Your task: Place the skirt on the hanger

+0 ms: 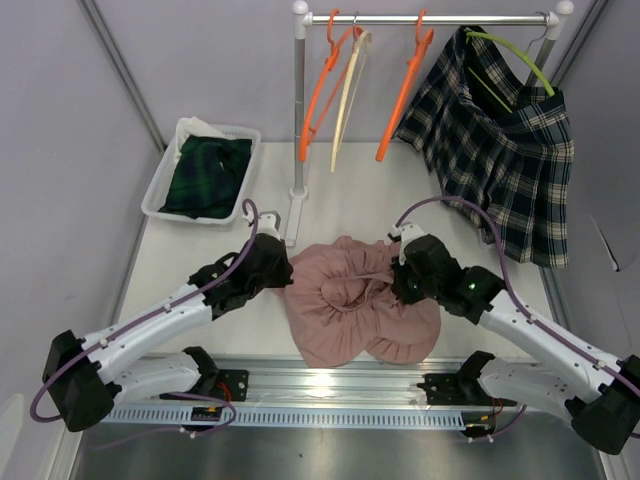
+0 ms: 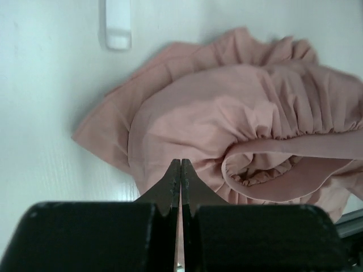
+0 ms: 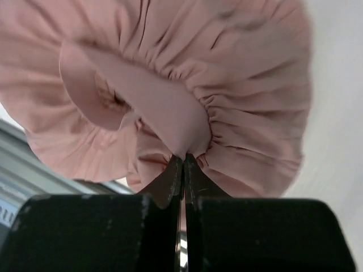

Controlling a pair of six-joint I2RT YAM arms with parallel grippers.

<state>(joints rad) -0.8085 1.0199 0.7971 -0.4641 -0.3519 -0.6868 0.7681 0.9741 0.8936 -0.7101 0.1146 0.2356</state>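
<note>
The pink skirt [image 1: 355,300] lies crumpled on the white table between my arms. It also shows in the left wrist view [image 2: 238,113] and in the right wrist view [image 3: 227,85]. My left gripper [image 1: 287,272] is shut at the skirt's left edge, its tips [image 2: 181,164] pressed together above the fabric. My right gripper [image 1: 400,280] is shut on the gathered waistband, which bunches at its tips [image 3: 183,158]. Empty hangers hang on the rail at the back: an orange one [image 1: 320,90], a cream one [image 1: 348,90] and another orange one [image 1: 405,90].
A green hanger [image 1: 515,55] at the rail's right end carries a plaid skirt [image 1: 505,150]. A white bin [image 1: 165,180] with a dark green garment stands at the back left. The rack's pole [image 1: 298,120] rises just behind the skirt, its white foot [image 2: 118,22] near my left gripper.
</note>
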